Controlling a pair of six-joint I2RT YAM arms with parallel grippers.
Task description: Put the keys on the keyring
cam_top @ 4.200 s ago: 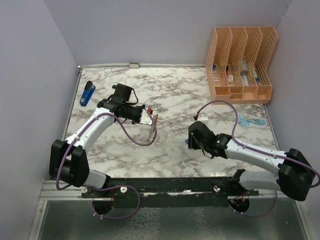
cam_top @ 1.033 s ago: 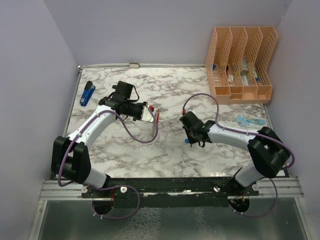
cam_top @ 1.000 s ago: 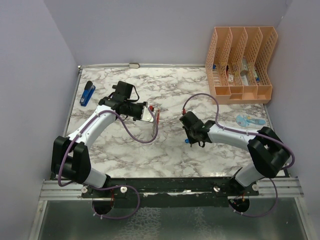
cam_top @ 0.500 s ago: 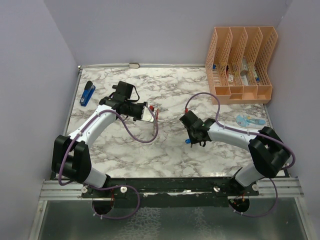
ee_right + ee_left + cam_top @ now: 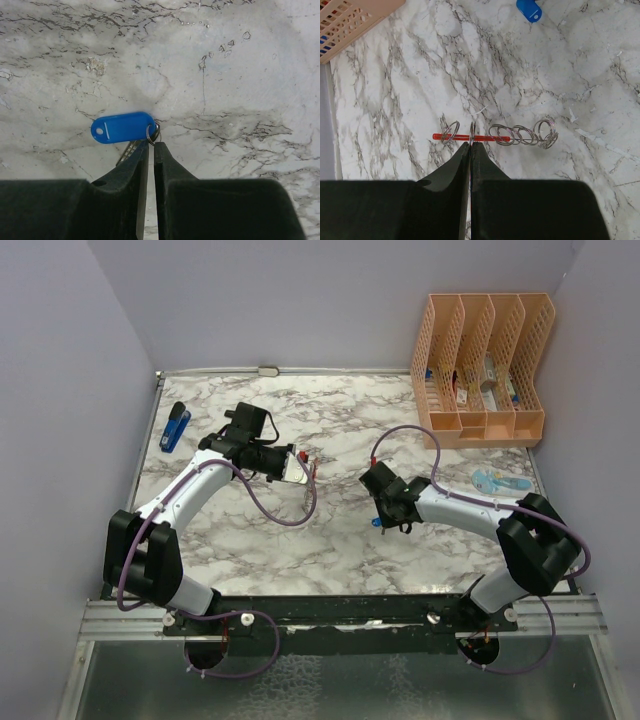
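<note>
The left tool (image 5: 471, 143) was clenched on the keyring (image 5: 495, 136), a thin red bar threaded with a row of silvery wire loops. Its tips pinched one loop near the bar's middle; one loop sat to the tool's left, and the other loops trailed off to its right. The keyring hung clear of the white marble-patterned bench (image 5: 330, 560).

Across from it, the right tool (image 5: 151, 144) stood with its fingers drawn nearly together. They looked to be grasping the small split ring at the end of the key (image 5: 122, 127), a little silvery key under a bright blue oval plastic tag. The tag lay just ahead of the tips and to their left, flat on the bench.

From above, the left tool (image 5: 303, 468) and the right tool (image 5: 379, 519) faced each other, well apart.

I judged this to be the pick-up step: both parts gripped, nothing joined yet. The next move would call for lifting the key, carrying it over towards the left tool, and lining its ring up with a free end of the keyring. That alignment leaves little room for error.
</note>
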